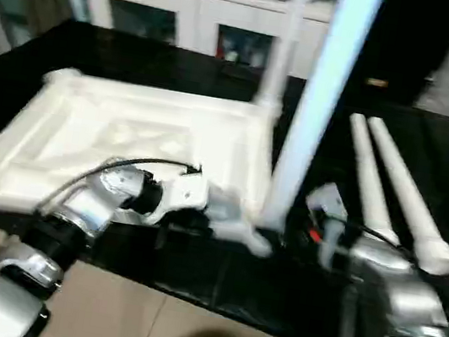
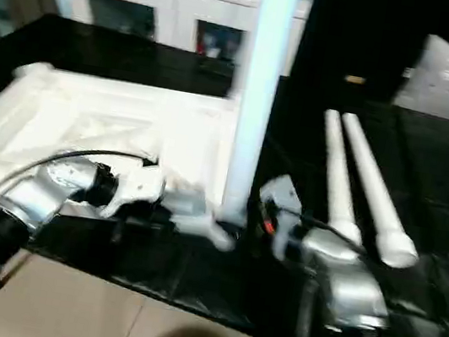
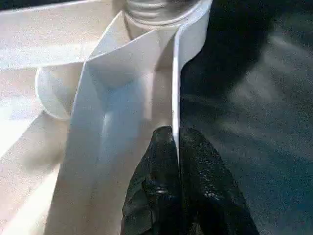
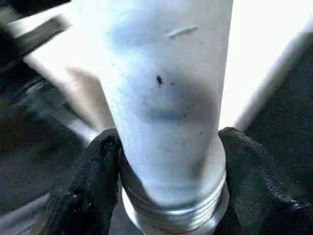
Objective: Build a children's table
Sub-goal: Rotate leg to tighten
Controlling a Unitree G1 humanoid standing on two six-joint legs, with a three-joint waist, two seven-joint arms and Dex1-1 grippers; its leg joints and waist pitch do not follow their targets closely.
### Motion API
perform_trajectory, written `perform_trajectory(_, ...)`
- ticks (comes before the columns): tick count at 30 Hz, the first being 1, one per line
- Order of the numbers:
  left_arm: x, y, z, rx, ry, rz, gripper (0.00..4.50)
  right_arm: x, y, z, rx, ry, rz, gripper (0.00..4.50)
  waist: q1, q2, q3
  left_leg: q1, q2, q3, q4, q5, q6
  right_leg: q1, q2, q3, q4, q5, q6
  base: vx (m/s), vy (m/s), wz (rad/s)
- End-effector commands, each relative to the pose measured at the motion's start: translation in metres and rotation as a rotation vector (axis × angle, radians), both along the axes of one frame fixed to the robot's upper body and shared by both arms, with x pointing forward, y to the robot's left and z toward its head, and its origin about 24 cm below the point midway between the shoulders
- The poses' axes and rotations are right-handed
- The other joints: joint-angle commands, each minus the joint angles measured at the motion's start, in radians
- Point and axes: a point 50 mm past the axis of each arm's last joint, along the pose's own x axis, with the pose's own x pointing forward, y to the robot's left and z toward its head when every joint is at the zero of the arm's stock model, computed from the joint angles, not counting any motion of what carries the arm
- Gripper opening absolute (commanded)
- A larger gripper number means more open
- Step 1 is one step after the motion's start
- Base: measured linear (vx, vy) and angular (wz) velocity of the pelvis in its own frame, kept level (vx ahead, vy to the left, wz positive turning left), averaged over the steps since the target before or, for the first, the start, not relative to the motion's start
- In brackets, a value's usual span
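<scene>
Closest to us, our right gripper [image 4: 166,196] has its black fingers [image 4: 90,183] on either side of a leg's [image 1: 314,114] threaded end, holding it upright at the tabletop's [image 1: 126,144] near corner. Our left gripper [image 3: 178,171] is pinched tight on the tabletop's rim beside that corner socket [image 3: 151,12]. We judge the second leg is being seated; another already stands at the far corner [image 1: 279,49]. Next we must keep the leg straight and twist it home. Two spare legs [image 1: 392,191] lie just beyond that corner on the black cloth [image 1: 191,274].

Top of the upright leg [image 1: 326,91] cut off by the frame (cabinet [image 1: 190,5] clutter too blurred to identify)
</scene>
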Motion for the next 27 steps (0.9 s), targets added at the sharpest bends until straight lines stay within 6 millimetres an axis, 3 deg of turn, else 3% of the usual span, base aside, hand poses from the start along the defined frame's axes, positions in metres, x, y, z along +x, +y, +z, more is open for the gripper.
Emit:
perform_trajectory(1, 0.003, -0.046, 0.019, -0.133, -0.088, 0.026, 0.0, 0.005, 0.035, -0.01, 0.042, 0.074, -0.03, 2.75, -0.001, -0.013, -0.056, 0.004, 0.01, -0.009, -0.074, -0.292, 0.018, 0.044, -0.056, 0.03, -0.103, -0.585, -0.062, 0.0, 0.0, 0.0)
perform_trajectory(2, 0.007, -0.054, 0.021, -0.158, -0.099, 0.091, 0.0, 0.01, 0.038, -0.011, 0.042, 0.085, -0.101, 2.75, -0.008, -0.011, -0.057, 0.006, 0.012, -0.007, -0.072, -0.289, 0.016, 0.039, -0.056, 0.033, -0.098, -0.56, -0.08, 0.0, 0.0, 0.0)
perform_trajectory(4, 0.012, -0.067, 0.026, -0.199, -0.119, 0.189, 0.0, 0.018, 0.04, -0.013, 0.039, 0.102, -0.215, 2.75, -0.011, -0.011, -0.061, 0.005, 0.011, -0.008, -0.071, -0.275, 0.02, 0.041, -0.054, 0.032, -0.097, -0.52, -0.097, 0.0, 0.0, 0.0)
perform_trajectory(6, 0.012, -0.07, 0.027, -0.208, -0.125, 0.204, 0.0, 0.019, 0.04, -0.013, 0.039, 0.106, -0.234, 2.75, -0.011, -0.014, -0.061, 0.002, 0.008, -0.005, -0.07, -0.275, 0.034, 0.043, -0.052, 0.031, -0.099, -0.509, -0.096, 0.0, 0.0, 0.0)
perform_trajectory(7, 0.012, -0.075, 0.03, -0.216, -0.145, 0.216, 0.0, 0.021, 0.04, -0.013, 0.027, 0.099, -0.262, 2.75, -0.009, -0.01, -0.063, 0.001, 0.009, -0.005, -0.071, -0.265, 0.042, 0.045, -0.053, 0.034, -0.096, -0.489, -0.095, 0.0, 0.0, 0.0)
perform_trajectory(9, 0.011, -0.077, 0.033, -0.219, -0.166, 0.211, 0.0, 0.021, 0.04, -0.012, 0.026, 0.071, -0.259, 3.31, -0.006, -0.013, -0.066, -0.002, 0.009, -0.004, -0.071, -0.246, 0.048, 0.046, -0.052, 0.037, -0.091, -0.452, -0.101, 0.0, 0.0, 0.0)
perform_trajectory(16, 0.01, -0.06, 0.027, -0.14, -0.187, 0.159, 0.0, 0.019, 0.023, -0.006, 0.026, -0.019, -0.256, 3.89, 0.007, -0.006, -0.077, -0.014, 0.016, -0.002, -0.068, -0.125, 0.08, 0.057, -0.052, 0.048, -0.058, -0.211, -0.178, 0.0, 0.0, 0.0)
perform_trajectory(18, 0.01, -0.052, 0.024, -0.129, -0.18, 0.139, 0.0, 0.017, 0.01, 0.0, 0.034, -0.08, -0.227, 4.01, 0.011, -0.006, -0.076, -0.013, 0.017, -0.001, -0.067, -0.12, 0.089, 0.059, -0.053, 0.048, -0.055, -0.193, -0.189, 0.0, 0.0, 0.0)
perform_trajectory(19, 0.01, -0.05, 0.024, -0.127, -0.183, 0.129, 0.0, 0.016, 0.007, 0.001, 0.039, -0.092, -0.22, 4.28, 0.014, -0.005, -0.078, -0.013, 0.018, -0.001, -0.067, -0.115, 0.093, 0.061, -0.054, 0.048, -0.054, -0.183, -0.194, 0.0, 0.0, 0.0)
perform_trajectory(23, 0.007, -0.036, 0.02, -0.122, -0.162, 0.048, 0.0, 0.005, -0.02, 0.009, 0.009, -0.159, -0.097, 4.44, 0.023, -0.005, -0.083, -0.012, 0.02, 0.0, -0.062, -0.105, 0.117, 0.061, -0.052, 0.051, -0.043, -0.108, -0.221, 0.0, 0.0, 0.0)
perform_trajectory(25, 0.005, -0.032, 0.018, -0.114, -0.145, 0.017, 0.0, 0.001, -0.027, 0.01, -0.018, -0.161, -0.043, 4.44, 0.024, -0.006, -0.081, -0.017, 0.02, 0.001, -0.06, -0.1, 0.126, 0.06, -0.051, 0.051, -0.04, -0.092, -0.233, 0.0, 0.0, 0.0)
perform_trajectory(27, 0.002, -0.028, 0.016, -0.105, -0.129, -0.039, 0.0, -0.003, -0.034, 0.01, -0.055, -0.15, 0.024, 4.44, 0.023, -0.008, -0.076, -0.017, 0.02, 0.001, -0.063, -0.129, 0.121, 0.059, -0.053, 0.049, -0.047, -0.146, -0.227, 0.0, 0.0, 0.0)
